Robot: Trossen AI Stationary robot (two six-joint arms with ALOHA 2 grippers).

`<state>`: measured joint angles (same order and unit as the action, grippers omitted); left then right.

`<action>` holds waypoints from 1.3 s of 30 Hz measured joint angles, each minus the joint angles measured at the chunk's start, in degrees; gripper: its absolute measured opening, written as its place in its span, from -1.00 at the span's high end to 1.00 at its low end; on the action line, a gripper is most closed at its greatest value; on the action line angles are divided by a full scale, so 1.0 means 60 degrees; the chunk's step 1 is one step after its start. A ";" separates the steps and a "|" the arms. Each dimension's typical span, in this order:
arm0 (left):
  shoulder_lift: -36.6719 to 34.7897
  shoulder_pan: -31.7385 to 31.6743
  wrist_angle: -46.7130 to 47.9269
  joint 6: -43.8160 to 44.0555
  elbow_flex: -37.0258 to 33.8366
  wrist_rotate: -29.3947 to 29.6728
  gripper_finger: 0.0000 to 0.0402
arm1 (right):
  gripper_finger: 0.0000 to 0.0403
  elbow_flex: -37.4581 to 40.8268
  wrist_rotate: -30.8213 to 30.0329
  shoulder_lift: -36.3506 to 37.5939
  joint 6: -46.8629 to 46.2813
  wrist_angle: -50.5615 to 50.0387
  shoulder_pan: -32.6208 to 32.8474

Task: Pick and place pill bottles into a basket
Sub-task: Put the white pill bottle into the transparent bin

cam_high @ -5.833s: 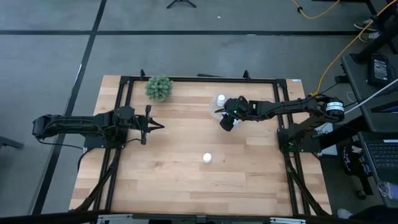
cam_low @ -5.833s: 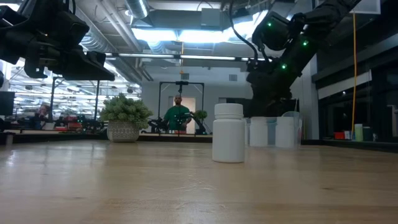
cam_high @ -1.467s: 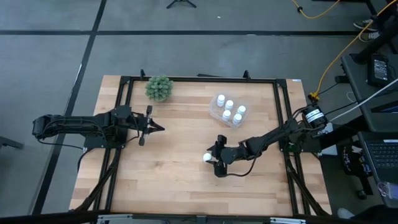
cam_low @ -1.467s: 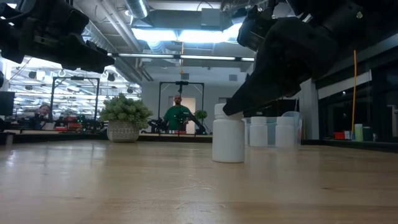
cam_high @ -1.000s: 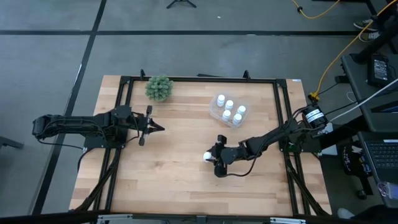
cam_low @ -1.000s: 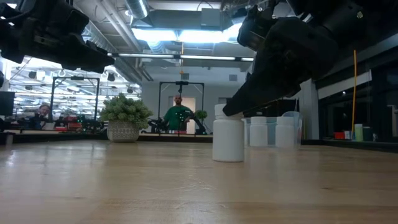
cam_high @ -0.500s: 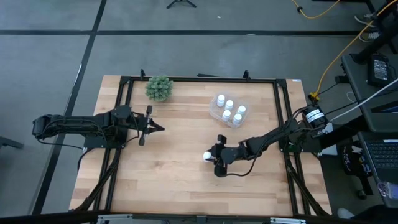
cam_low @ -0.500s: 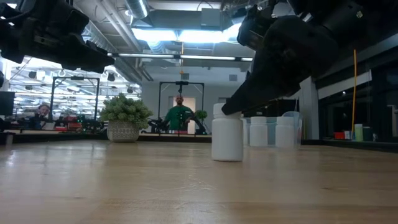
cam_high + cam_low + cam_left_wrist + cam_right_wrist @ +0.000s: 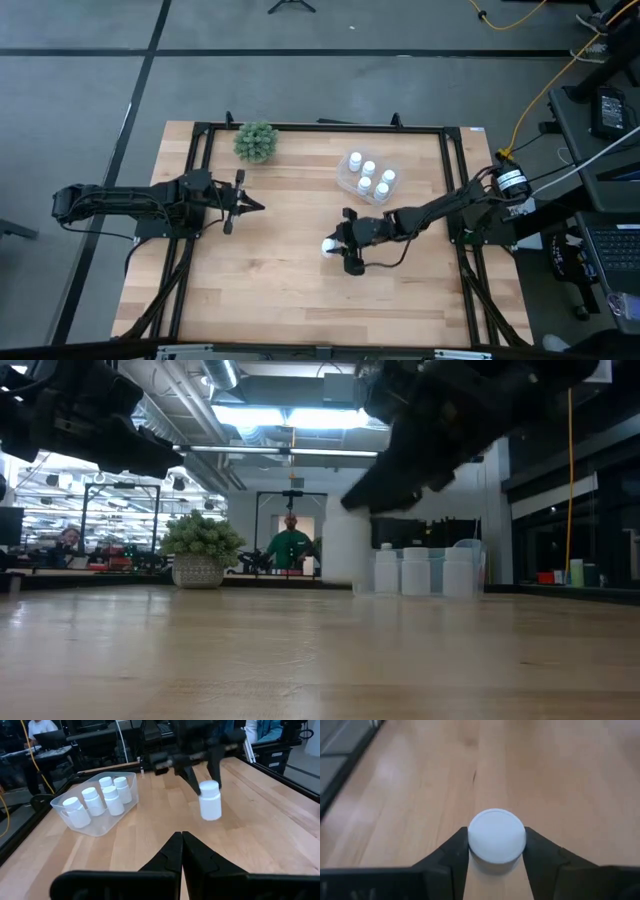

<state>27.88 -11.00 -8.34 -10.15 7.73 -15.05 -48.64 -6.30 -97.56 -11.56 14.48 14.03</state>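
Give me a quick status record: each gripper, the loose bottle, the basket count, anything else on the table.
right gripper: shut on the sixth bottle, gripped at the cap, near the table's middle
sixth bottle: upright, lifted clear of the table in the left wrist view
left gripper: shut, empty, waiting at the table's left side
basket: holds five bottles, all upright
plant: back left corner, apart from the work
remaining: one bottle to place

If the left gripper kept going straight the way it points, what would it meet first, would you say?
Probably the pill bottle that the right gripper holds lifted off the table; the left gripper aims towards it, though height and depth are uncertain.
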 joint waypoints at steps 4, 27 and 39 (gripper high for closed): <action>0.0004 0.0002 0.0136 0.0290 0.0004 -0.0002 0.99 | 0.26 -0.0004 0.0587 0.0729 0.0361 -0.0266 -0.0538; 0.0001 0.0003 0.0093 -0.0326 0.0004 0.0050 0.99 | 0.26 -0.0216 0.0816 0.4591 0.1775 -0.3696 -0.3140; 0.0000 0.0000 -0.0162 -0.1541 0.0007 0.0188 0.99 | 0.26 -0.1558 0.0849 0.4666 0.2505 -0.5400 -0.4407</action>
<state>27.88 -11.00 -9.31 -19.40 7.77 -13.92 -57.99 -1.21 -69.56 3.47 -17.92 -12.41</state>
